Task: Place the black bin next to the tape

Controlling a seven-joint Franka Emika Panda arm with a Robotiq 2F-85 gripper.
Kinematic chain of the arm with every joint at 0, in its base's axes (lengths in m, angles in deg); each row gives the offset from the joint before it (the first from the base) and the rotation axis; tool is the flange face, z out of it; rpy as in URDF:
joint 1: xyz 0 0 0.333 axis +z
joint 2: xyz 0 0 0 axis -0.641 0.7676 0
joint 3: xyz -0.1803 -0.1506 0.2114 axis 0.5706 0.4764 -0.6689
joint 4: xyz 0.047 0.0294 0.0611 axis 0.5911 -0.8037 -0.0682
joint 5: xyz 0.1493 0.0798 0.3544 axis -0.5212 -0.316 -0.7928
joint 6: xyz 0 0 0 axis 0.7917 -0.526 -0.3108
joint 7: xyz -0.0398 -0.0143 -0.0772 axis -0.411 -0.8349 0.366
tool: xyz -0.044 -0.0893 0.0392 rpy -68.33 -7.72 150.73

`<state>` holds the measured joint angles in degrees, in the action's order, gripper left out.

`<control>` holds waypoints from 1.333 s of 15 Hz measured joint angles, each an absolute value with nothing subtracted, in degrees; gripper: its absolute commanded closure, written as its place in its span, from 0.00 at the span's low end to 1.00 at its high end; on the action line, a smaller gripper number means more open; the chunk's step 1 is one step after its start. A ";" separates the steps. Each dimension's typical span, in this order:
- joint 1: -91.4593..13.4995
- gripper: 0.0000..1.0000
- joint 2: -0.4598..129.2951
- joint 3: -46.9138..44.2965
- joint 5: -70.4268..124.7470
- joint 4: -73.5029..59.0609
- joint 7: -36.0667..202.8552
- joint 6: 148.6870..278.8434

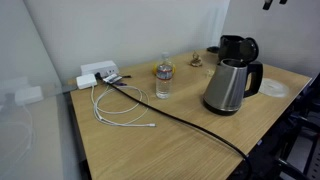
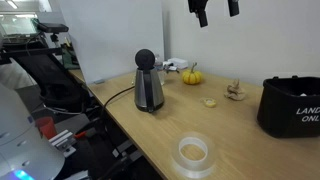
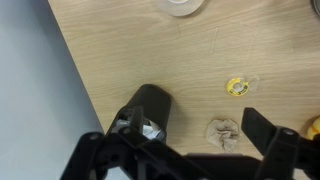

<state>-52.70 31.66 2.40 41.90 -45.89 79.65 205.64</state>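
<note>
The black bin [image 1: 237, 47] stands behind the steel kettle [image 1: 230, 86], at the far side of the wooden table. In an exterior view the black bin [image 2: 295, 105] is at the right edge and carries white lettering. The tape [image 2: 193, 152], a clear roll, lies flat near the table's front; it also shows beside the kettle [image 1: 273, 88] and at the top of the wrist view [image 3: 183, 5]. My gripper [image 2: 215, 10] hangs high above the table, open and empty, with the bin below. In the wrist view my gripper [image 3: 178, 148] frames the crumpled brown scrap.
A water bottle [image 1: 164, 80], a power strip [image 1: 100, 74] with white and black cables, a small orange gourd [image 2: 192, 76], a crumpled brown scrap [image 3: 224, 132] and a yellow ring [image 3: 238, 86] lie on the table. The table edge runs along the left of the wrist view.
</note>
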 measured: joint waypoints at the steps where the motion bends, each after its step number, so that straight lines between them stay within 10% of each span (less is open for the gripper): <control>1: -52.70 0.00 31.66 2.40 41.90 -45.89 79.66 205.64; 20: -52.53 0.00 31.71 2.40 41.76 -45.79 80.69 205.89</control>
<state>-52.53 31.71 2.40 41.76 -45.79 80.69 205.89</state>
